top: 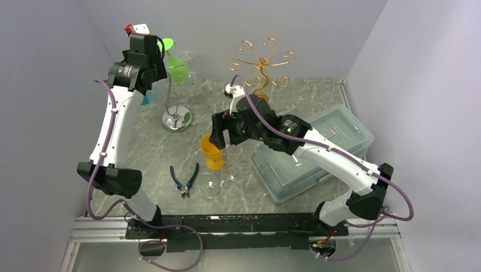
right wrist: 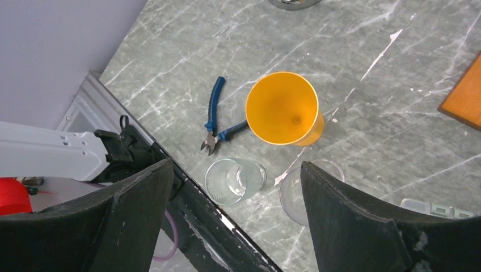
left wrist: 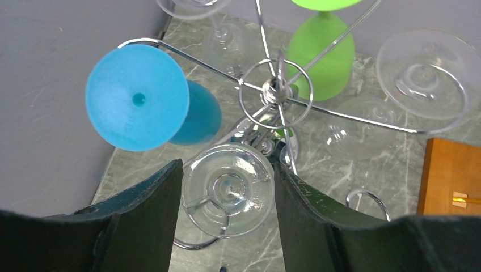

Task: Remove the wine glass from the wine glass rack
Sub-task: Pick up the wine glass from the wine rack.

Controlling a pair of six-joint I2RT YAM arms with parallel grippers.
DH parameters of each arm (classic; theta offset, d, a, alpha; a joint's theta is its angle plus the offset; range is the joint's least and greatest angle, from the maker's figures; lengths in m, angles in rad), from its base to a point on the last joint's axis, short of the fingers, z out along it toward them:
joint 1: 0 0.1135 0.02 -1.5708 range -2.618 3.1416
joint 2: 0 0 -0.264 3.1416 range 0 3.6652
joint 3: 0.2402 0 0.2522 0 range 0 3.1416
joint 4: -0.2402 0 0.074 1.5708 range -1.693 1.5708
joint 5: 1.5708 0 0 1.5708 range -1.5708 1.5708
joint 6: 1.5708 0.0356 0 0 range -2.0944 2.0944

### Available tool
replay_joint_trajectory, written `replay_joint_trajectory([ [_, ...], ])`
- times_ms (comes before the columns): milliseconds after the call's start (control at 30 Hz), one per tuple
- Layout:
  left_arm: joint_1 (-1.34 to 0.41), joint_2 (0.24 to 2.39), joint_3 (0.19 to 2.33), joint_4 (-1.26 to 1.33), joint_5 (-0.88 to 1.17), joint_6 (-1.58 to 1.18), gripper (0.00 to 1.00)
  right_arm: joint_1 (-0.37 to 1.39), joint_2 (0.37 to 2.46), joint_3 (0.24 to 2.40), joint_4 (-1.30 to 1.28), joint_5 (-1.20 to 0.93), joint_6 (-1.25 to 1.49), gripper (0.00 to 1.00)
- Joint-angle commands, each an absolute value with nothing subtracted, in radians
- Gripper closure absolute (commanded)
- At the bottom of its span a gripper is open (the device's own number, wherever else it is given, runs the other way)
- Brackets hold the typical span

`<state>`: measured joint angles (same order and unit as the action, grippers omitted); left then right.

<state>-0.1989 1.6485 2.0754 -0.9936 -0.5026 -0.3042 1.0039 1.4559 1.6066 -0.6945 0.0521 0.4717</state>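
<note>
Top view: the wine glass rack (top: 176, 119) stands on the desk (top: 144, 150) at the far left. The left arm (top: 112, 122) is raised directly above it, its wrist masking most of the hanging glasses; a green glass (top: 177, 68) shows on the rack's far side. The right arm (top: 334, 160) reaches over the desk well to the right of the rack, above an orange glass (top: 211, 152). Left wrist view: looking down past the rack's hub, the clear wine glass (left wrist: 228, 190) hangs inverted on a prong nearest the arm, its foot lying between the fingers of the left pincer (left wrist: 228, 175). The jaws stand apart, one at each edge of the foot, and it cannot be told whether the pads actually press on it. A blue glass (left wrist: 137, 97) hangs on the neighbouring prong. Right wrist view: the right pincer (right wrist: 237, 170) is spread wide and holds nothing, over the orange glass and pliers (right wrist: 218, 116), well apart from the rack. Assessment: the step in hand is securing and withdrawing the clear glass. Recommended: confirm a firm, centred grip. Draw the foot outward along its prong, away from the hub and level, until it passes the wire end, and only then lower it. Avoid drift toward the blue glass, and avoid any upward pull, which could tip the rack.
</note>
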Motion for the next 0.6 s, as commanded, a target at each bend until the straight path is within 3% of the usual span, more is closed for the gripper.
replay_joint_trajectory([
  [0,-0.220,1.636,2.131,-0.967,-0.470,-0.298,0.80,1.000,1.467,1.652,-0.605,0.089,0.458,0.15],
  [567,-0.247,1.626,2.141,-1.019,-0.470,-0.321,0.81,1.003,1.501,1.637,-0.454,0.126,0.381,0.13],
])
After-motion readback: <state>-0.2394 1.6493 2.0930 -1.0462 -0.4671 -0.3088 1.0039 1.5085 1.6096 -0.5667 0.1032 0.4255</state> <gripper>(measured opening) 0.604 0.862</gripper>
